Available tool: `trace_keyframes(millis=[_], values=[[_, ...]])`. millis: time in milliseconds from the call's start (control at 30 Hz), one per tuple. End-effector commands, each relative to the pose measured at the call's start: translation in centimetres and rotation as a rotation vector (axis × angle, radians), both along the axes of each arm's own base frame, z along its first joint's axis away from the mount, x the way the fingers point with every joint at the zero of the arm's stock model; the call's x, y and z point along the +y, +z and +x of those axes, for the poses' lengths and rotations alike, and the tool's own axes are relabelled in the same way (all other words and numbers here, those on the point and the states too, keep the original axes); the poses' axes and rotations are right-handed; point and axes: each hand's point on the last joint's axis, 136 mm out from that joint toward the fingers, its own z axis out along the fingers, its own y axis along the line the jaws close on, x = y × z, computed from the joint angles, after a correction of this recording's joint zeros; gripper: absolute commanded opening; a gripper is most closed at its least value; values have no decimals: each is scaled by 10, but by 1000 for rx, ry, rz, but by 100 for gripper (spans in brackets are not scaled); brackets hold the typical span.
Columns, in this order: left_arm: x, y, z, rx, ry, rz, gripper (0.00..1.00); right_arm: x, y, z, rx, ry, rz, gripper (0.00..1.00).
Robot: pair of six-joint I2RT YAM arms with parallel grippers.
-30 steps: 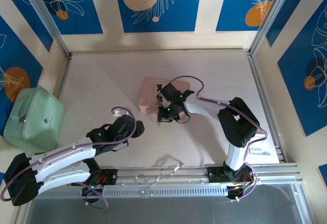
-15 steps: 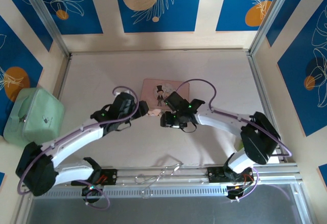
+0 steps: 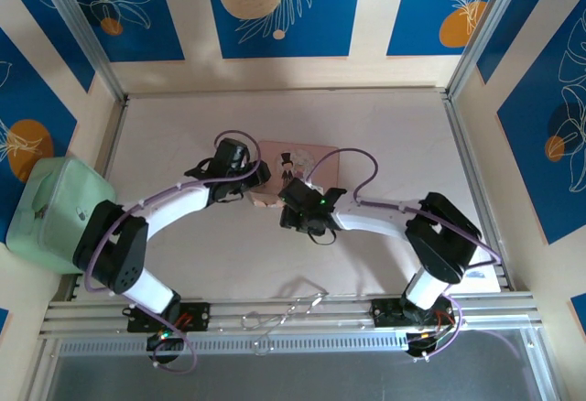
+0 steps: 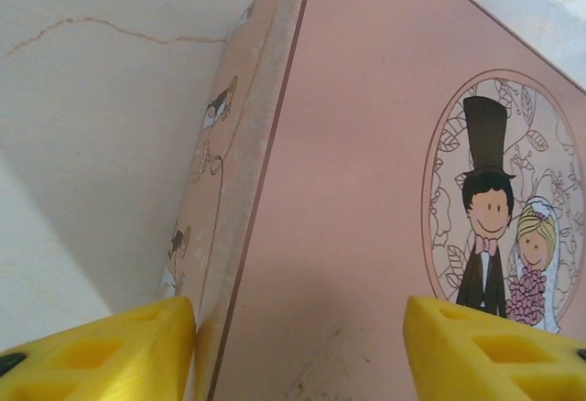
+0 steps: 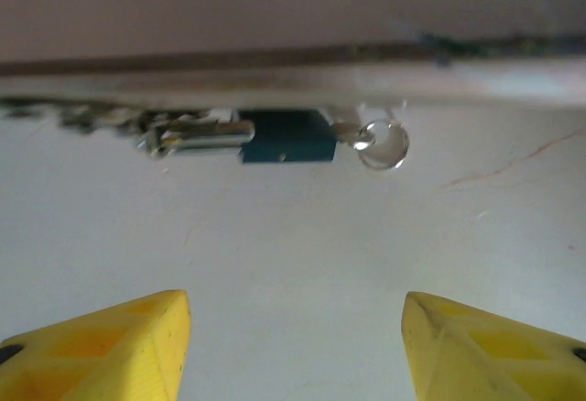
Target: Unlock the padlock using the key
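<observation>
- Nearest, right gripper (image 5: 293, 328): fingers apart, empty; it has shifted to face the padlock (image 5: 284, 137), which lies against the pink tin (image 5: 275, 16), key (image 5: 383, 143) apparently inserted.
- Beyond, left gripper (image 4: 298, 346): swung in, fingers apart astride the tin's edge; bracing likely.

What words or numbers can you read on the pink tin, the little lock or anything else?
No text can be read anywhere.
Pink tin: a cartoon bride and groom, no words.
Padlock: no lettering shows.
Green case: any marking is too small to read.
</observation>
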Motion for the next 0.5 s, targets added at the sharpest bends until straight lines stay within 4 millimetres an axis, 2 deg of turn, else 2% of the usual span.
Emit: trace_keyframes(millis=[0, 267, 467], values=[[-9, 0, 4, 2, -44, -27, 58, 5, 9, 12, -44, -35, -28, 62], [-3, -18, -14, 43, -32, -49, 50, 4, -2, 21, -29, -27, -51, 57], [3, -23, -32, 61, -15, -88, 47, 1, -6, 28, -44, -25, -82, 54]])
